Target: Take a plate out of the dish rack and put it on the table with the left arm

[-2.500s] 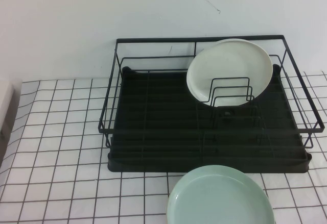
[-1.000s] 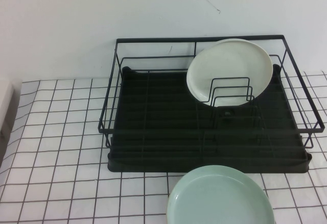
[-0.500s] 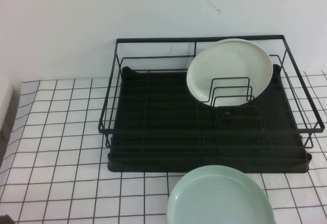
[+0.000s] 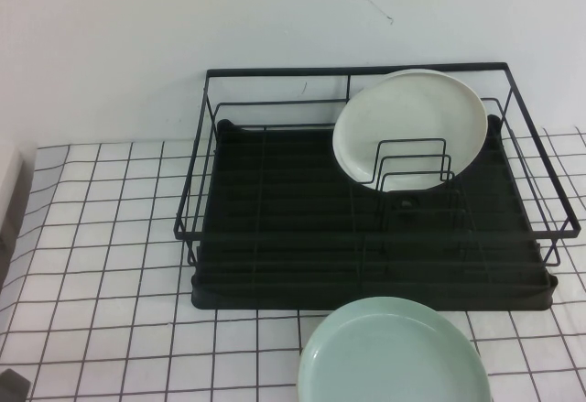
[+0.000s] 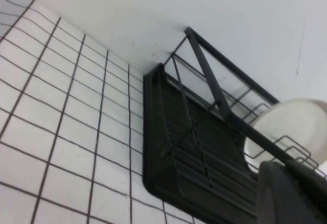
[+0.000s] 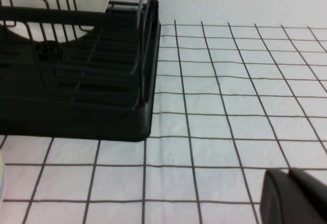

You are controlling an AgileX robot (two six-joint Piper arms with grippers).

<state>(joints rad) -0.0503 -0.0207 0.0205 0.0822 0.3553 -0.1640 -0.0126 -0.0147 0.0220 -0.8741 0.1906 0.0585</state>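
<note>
The white plate [image 4: 410,127] stands upright in the wire loops at the back right of the black dish rack [image 4: 275,228]. Only a dark tip of my left arm [image 4: 11,385] shows at the front left corner of the table [image 4: 101,237], far from the rack. In the left wrist view my left gripper [image 5: 286,164] is shut and empty, off the rack's left front corner [image 5: 153,173], with the plate [image 5: 294,124] beyond its top rail. My right gripper [image 6: 288,172] is shut and empty, low over the cloth to the right of the rack [image 6: 76,91].
A pale mint-green plate [image 4: 394,352] lies flat on the table just in front of the rack. A white wall [image 4: 275,17] stands close behind the rack. Bare gridded cloth lies left of the rack, with a pale object [image 4: 7,178] at the far left edge.
A dark tip of my left arm has come up into the high view's bottom left corner. The plates and the rack have not moved.
</note>
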